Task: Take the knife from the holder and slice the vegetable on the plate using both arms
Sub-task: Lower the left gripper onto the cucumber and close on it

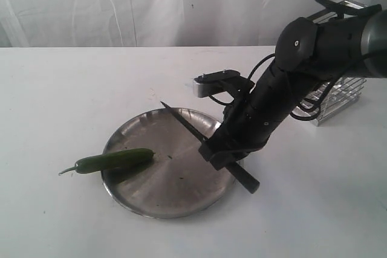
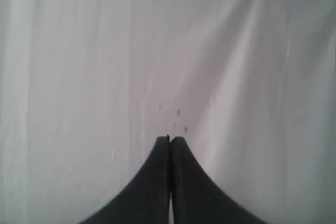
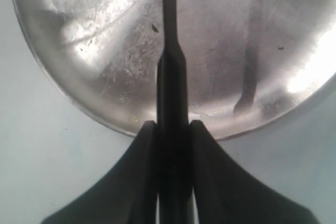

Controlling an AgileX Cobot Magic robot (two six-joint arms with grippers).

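Knife (image 1: 184, 123) is out of holder (image 1: 346, 96), right jaws clamped on the handle so the blade stays free. The blade is raised over plate (image 1: 175, 200), apart from vegetable (image 1: 116, 160), which lies across the plate's left rim. Left jaws pressed together, empty, away from the desk (image 1: 54, 89); probably needed to pin the vegetable.

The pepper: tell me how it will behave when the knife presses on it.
Round and glossy, the pepper will probably roll or slip under the knife. It straddles the rim of the plate, so it may rock. Nothing steadies it yet.
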